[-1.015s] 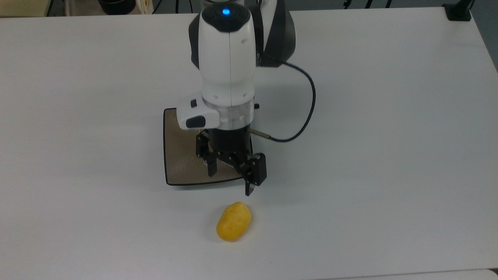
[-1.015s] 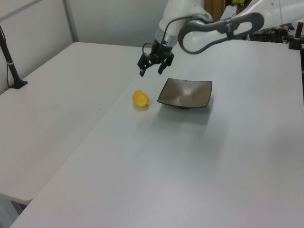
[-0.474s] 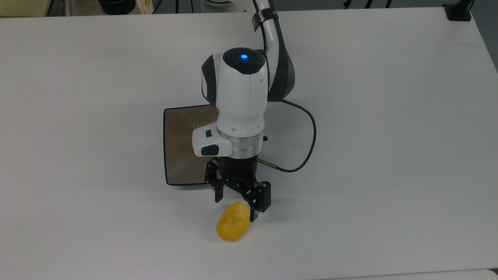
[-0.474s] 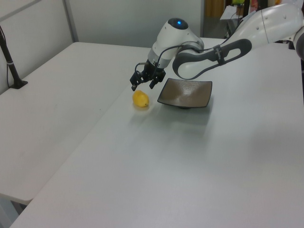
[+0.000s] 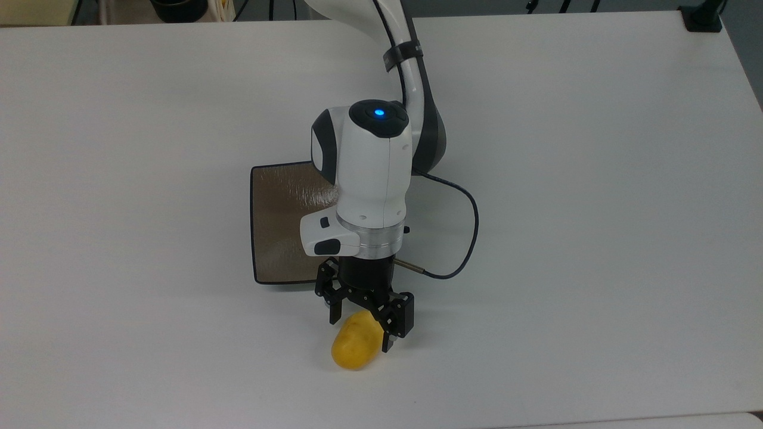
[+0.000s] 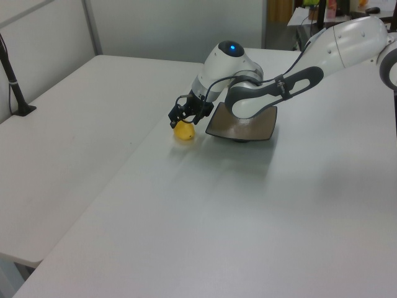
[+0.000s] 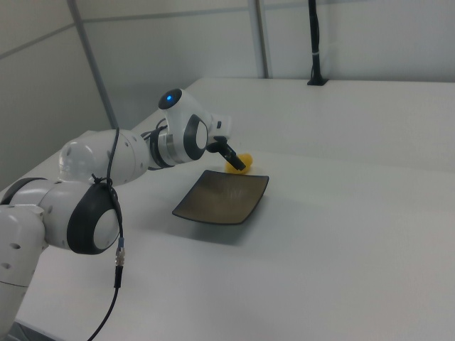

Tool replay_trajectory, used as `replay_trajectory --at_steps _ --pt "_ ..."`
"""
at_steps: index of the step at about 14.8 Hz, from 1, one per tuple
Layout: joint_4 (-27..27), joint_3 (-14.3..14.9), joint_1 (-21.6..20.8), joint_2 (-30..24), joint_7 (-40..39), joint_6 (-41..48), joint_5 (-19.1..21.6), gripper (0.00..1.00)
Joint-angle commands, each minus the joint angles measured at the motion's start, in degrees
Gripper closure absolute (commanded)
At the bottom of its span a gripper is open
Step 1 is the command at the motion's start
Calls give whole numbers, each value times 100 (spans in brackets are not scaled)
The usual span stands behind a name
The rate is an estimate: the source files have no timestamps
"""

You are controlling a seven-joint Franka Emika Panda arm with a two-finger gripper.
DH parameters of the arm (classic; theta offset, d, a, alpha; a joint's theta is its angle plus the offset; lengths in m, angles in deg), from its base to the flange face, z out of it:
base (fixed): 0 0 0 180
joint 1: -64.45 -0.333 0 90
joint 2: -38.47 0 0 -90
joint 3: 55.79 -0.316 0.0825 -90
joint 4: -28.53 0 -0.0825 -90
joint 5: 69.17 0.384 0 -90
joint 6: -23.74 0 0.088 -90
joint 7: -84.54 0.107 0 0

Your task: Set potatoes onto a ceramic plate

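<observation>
A smooth yellow potato (image 5: 353, 351) lies on the white table just past the plate's near edge in the top view. The square brown-grey ceramic plate (image 5: 279, 226) has nothing on it, and the arm hangs over part of it. My gripper (image 5: 360, 332) is lowered over the potato's upper end, open, with one black finger on each side. In the left view the gripper (image 6: 184, 120) sits right on top of the potato (image 6: 183, 132), beside the plate (image 6: 248, 131). From the right view the potato (image 7: 242, 158) peeks out behind a finger, beyond the plate (image 7: 224, 197).
A black cable (image 5: 464, 244) loops off the wrist to the top view's right. A black clamp base (image 5: 702, 18) sits at the table's far right corner in the top view, and a black post (image 6: 15, 84) stands at the left view's left. White table (image 5: 596, 179) surrounds everything.
The arm has swung from above the plate's edge toward the potato and dropped lower. The open fingers now flank the potato. Potato and plate have not moved.
</observation>
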Motion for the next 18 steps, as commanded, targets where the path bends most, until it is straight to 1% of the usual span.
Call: replay_trajectory --at_steps 1,2,3,4,5,6,7,8,10,13,15,16,18 --pt "158 -50 11 180 138 -108 -340 10" --pt "149 -59 11 180 129 -108 -402 21" --pt "149 -59 11 180 129 -125 -446 36" --pt "149 -59 11 180 129 -134 -446 47" --pt "140 -50 11 171 129 -134 -446 53" --pt "123 -59 28 145 121 -126 -446 57" --pt "88 -59 37 75 120 -125 -446 58" --pt "9 -59 37 -143 112 -134 -446 58" --pt "-499 -68 55 -687 103 -134 -420 58" --pt "-1518 -68 177 -1610 112 -126 -332 57" --pt "-2089 -68 248 -2076 33 -64 -315 57" --pt "-2536 -59 265 -2340 -98 -64 -315 57" --pt "-3214 -15 274 -2780 -440 -55 -192 57"
